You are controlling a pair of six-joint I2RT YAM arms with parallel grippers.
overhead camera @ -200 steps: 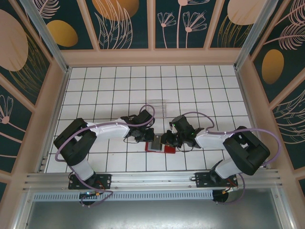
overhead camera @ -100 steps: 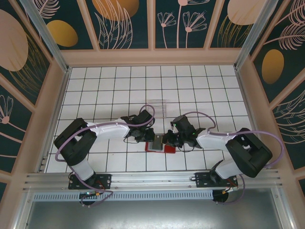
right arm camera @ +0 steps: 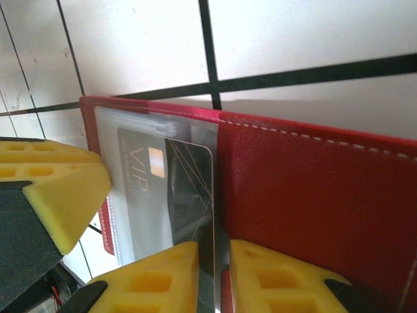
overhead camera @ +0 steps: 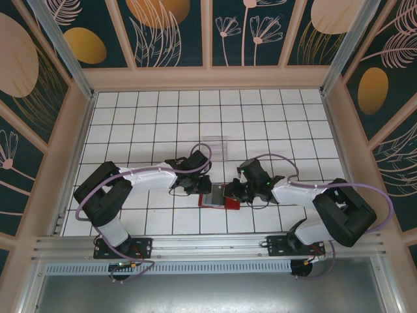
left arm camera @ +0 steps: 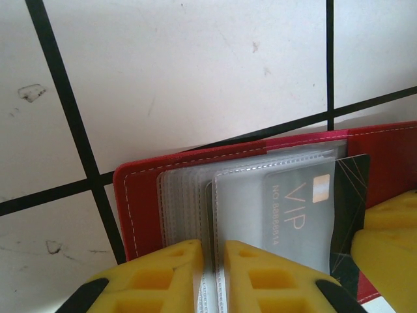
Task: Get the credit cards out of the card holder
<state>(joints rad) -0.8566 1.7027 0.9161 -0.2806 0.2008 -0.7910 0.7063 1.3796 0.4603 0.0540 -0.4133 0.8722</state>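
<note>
The red card holder lies open on the tiled table between both arms. My left gripper is shut on its clear plastic sleeves, which run between the yellow fingers. A dark credit card marked VIP sticks partly out of the top sleeve, toward the holder's bare red half. My right gripper is slightly open at that card's edge. In the top view the left gripper and the right gripper face each other over the holder. Any other cards are hidden in the sleeves.
A clear plastic box stands on the tiles just beyond the two grippers. Wooden walls close the table at the back and both sides. The left gripper's yellow finger sits close to the card's left side.
The right arm has drawn back a little to the right, its gripper still at the holder. The left arm and the holder have stayed where they were.
</note>
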